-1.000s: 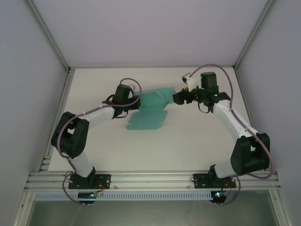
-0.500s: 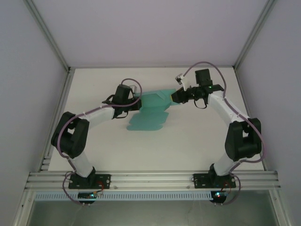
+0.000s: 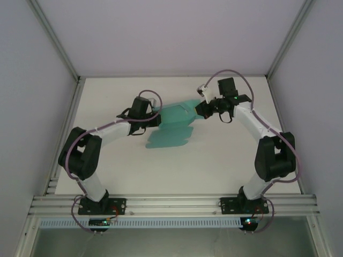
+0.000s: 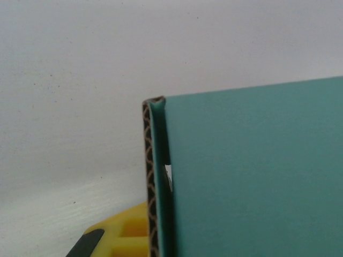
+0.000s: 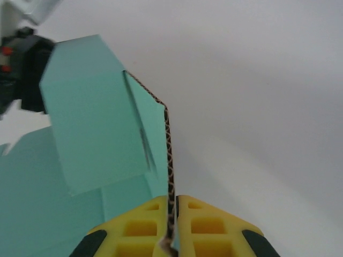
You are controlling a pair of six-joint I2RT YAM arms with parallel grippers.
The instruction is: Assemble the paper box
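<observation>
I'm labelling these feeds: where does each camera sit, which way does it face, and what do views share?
Top external: above and behind the arms, looking down at the table; both arms, left claw and right claw at the paper box.
Left wrist: on that wrist, looking past one yellow finger at the box's edge.
Right wrist: on that wrist, looking past yellow fingers pinching the box's edge.
Shared: the teal box, in all three.
</observation>
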